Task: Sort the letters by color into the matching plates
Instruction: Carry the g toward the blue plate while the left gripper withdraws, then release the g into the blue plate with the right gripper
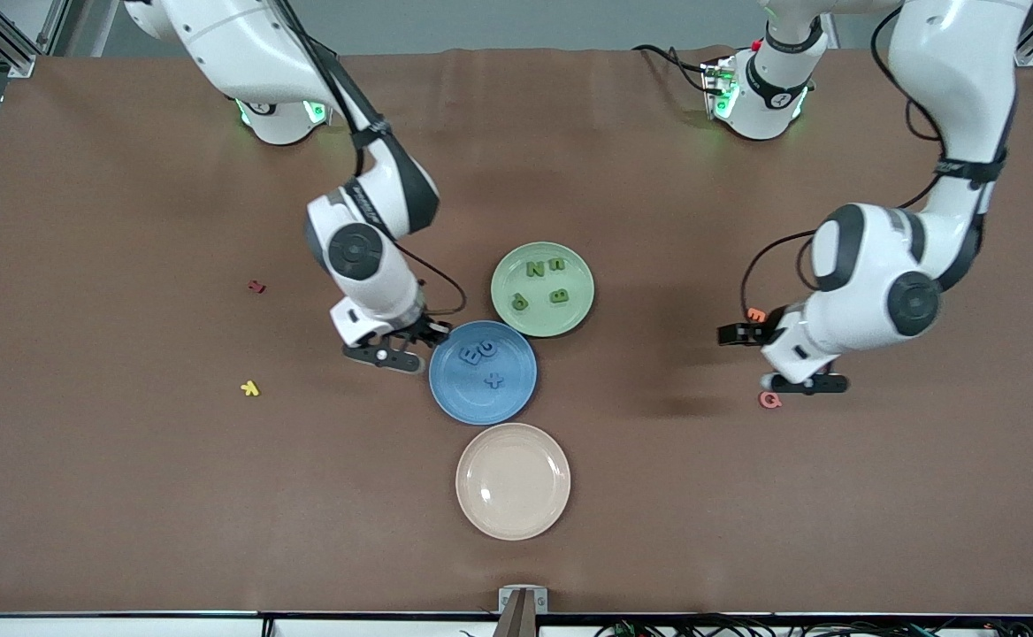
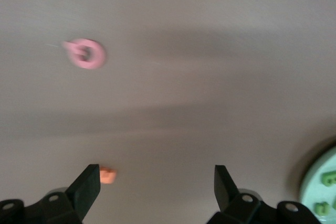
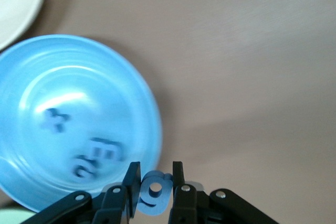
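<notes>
The pale green plate [image 1: 542, 289] holds four green letters [image 1: 558, 295]. Touching its rim, nearer the front camera, the blue plate [image 1: 483, 372] holds three blue letters [image 1: 477, 354]: two huddled together, a cross-shaped one apart. The cream plate [image 1: 513, 480], nearest the camera, holds nothing.

The right claw [image 3: 153, 182] hangs over the blue plate's rim on the side toward the right arm's end of the worktop [image 1: 127, 495], clamped on the fourth blue letter [image 3: 153, 192] (a rounded one, upright between the fingers).

The left claw [image 2: 156, 184] hovers with jaws apart and nothing between them, above bare worktop near an orange letter [image 2: 107, 175] and a pink letter [image 2: 86, 54]. A red letter [image 1: 256, 287] and a yellow letter [image 1: 250, 387] lie toward the right arm's end.
</notes>
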